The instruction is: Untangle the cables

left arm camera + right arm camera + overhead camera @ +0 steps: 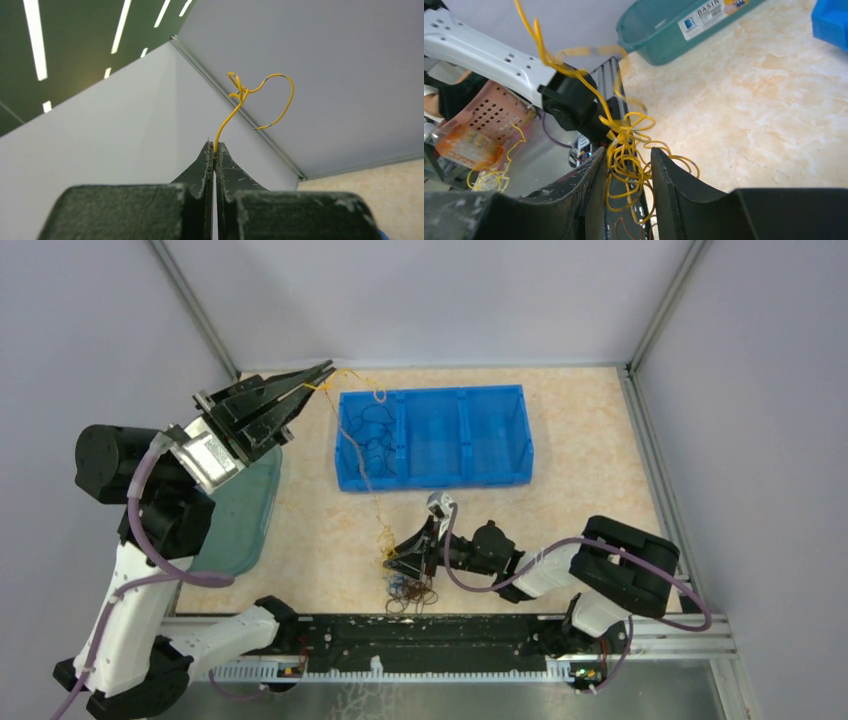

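Note:
My left gripper [322, 372] is raised at the back left, shut on the end of a yellow cable [235, 107] that curls up past its tips [215, 145]. That cable [377, 502] runs down over the blue bin to a yellow tangle [624, 131] near the table's front. My right gripper [393, 558] is at this tangle, its jaws apart with the yellow loops lying loosely between them [629, 152]. Dark brown and blue cables [410, 592] lie on the table just in front of it. More dark cables [372, 435] lie in the bin's left compartment.
The blue three-compartment bin [500, 395] stands at the middle back. A teal basin [250, 510] sits at the left beneath the left arm. A black rail [420, 630] runs along the near edge. Grey walls close in the back and both sides.

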Motion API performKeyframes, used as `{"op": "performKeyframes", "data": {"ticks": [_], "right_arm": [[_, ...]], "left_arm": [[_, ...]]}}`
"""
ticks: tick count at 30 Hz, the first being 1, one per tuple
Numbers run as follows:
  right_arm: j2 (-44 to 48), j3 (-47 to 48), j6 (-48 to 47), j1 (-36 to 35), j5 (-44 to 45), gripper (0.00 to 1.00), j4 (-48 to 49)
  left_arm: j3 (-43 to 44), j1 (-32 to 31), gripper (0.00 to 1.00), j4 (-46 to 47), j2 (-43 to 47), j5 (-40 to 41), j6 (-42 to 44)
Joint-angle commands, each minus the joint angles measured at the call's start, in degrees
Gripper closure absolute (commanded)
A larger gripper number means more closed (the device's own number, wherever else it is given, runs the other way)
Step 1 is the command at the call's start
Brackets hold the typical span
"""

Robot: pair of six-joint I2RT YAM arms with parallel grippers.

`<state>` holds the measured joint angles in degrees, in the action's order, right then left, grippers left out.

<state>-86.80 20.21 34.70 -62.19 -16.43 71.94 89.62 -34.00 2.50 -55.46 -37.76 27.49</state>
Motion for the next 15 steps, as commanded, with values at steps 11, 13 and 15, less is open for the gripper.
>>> {"op": "performKeyframes", "data": {"ticks": [11,13,15], "right_arm": [[3.7,-3.3,-7.7,-2.8,9.7,0.56,-8.4],[5.7,-3.5,-9.1,-2.8,12.4,0.56,-10.9],[7.6,-3.1,-10.7,-2.8,14.1,0.56,-14.5]], "left_arm": [[5.5,-0.3,1.0,15.9,-1.6,6.0,9.1],[6.2,-0.3,1.0,16.2,-1.9,6.0,9.9],[6.1,-0.3,1.0,17.9,-2.1,6.2,10.8]]}}
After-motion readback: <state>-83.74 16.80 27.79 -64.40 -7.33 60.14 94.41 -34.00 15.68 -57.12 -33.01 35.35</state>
